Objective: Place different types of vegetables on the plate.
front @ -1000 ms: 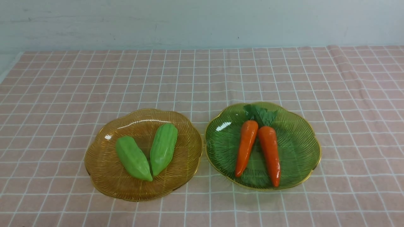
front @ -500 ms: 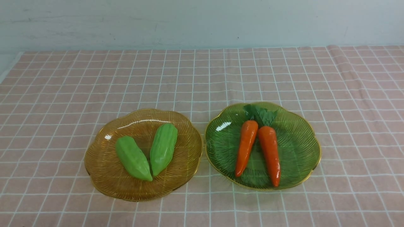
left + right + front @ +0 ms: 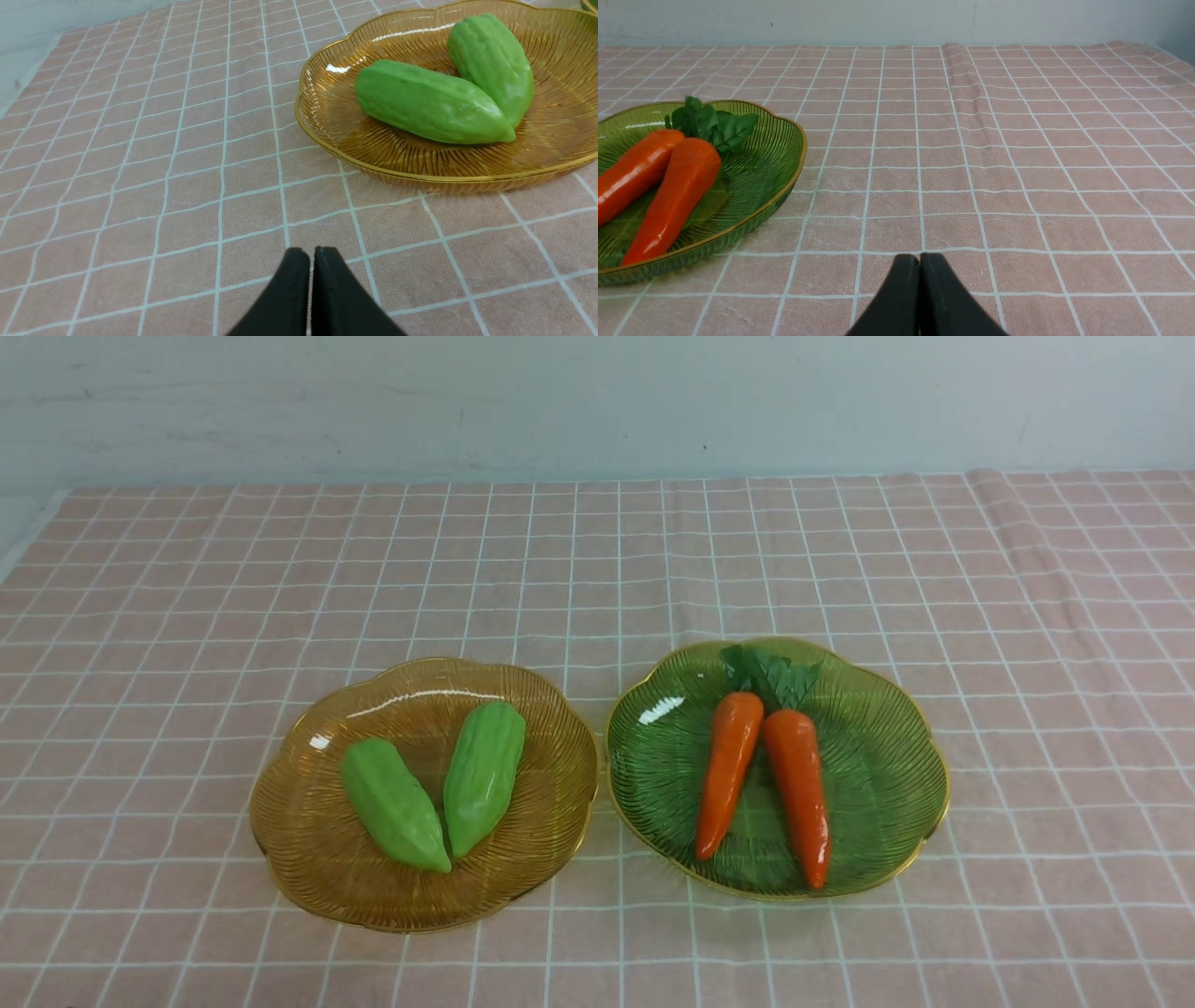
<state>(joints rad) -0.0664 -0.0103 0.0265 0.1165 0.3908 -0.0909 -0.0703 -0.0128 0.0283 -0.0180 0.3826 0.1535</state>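
Two light green gourds [image 3: 392, 805] [image 3: 484, 775] lie side by side on an amber plate [image 3: 308, 859] at the left. Two orange carrots [image 3: 728, 770] [image 3: 799, 791] with green tops lie on a green plate [image 3: 887, 775] at the right. No gripper shows in the front view. In the left wrist view my left gripper [image 3: 311, 254] is shut and empty, over the cloth short of the amber plate [image 3: 355, 154] with its gourds [image 3: 430, 102]. In the right wrist view my right gripper [image 3: 919, 259] is shut and empty, beside the green plate [image 3: 780, 186] and its carrots [image 3: 677, 186].
A pink checked cloth [image 3: 597, 569] covers the table. It has a raised fold [image 3: 1004, 523] at the back right. A pale wall [image 3: 597, 401] stands behind the table. The cloth's left edge [image 3: 28, 541] shows at the far left.
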